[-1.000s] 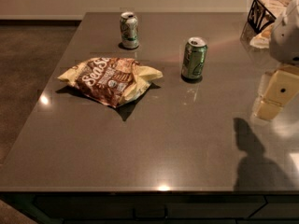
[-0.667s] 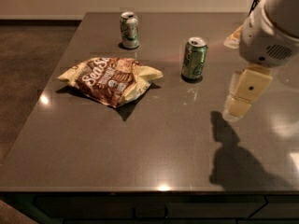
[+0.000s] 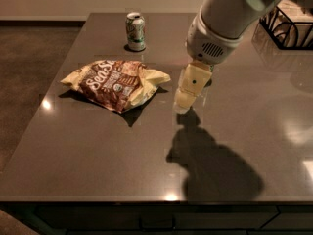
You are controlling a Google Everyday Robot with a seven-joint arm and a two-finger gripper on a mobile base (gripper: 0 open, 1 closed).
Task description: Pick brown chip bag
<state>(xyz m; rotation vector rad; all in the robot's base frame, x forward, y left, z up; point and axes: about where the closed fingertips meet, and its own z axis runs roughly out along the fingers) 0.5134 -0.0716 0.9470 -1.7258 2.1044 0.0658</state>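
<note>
The brown chip bag [image 3: 115, 83] lies flat on the dark table [image 3: 98, 155], left of centre, with white script lettering and pale yellow edges. My gripper [image 3: 188, 93] hangs from the white arm that comes in from the upper right. It is above the table just right of the bag's right edge, apart from it. It holds nothing that shows.
A silver and green can [image 3: 135, 31] stands upright behind the bag near the far edge. The arm hides the second can. A black wire basket [image 3: 288, 28] sits at the far right. The arm's shadow falls on the table in front of the gripper.
The arm has swung left from the table's right side to beside the bag. It now covers the green can. The bag and the far can have not moved.
</note>
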